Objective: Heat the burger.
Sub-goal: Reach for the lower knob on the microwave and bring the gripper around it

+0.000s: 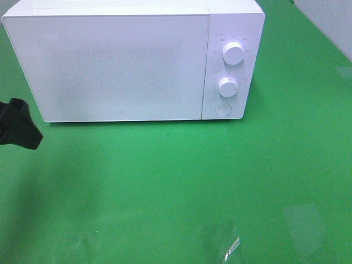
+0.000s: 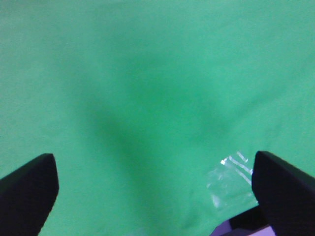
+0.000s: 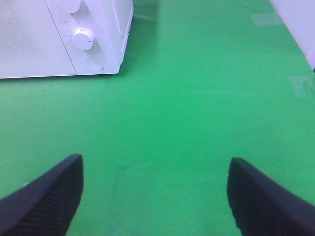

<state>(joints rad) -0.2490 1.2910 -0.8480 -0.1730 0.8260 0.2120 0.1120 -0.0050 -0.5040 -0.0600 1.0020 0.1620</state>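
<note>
Although the burger shows in no view, possibly behind the shut microwave (image 1: pixel 110 66) door, the left gripper (image 2: pixel 152 164) and right gripper (image 3: pixel 155 164) both gape empty. The dials (image 3: pixel 82 38) lie ahead of the right gripper's fingers (image 3: pixel 49 196), so that arm is probably nearer.

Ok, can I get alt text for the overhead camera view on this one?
A white microwave, door closed, stands at the back of a green table, its two knobs and round button on the right. The black left gripper pokes in at the left edge, empty.
</note>
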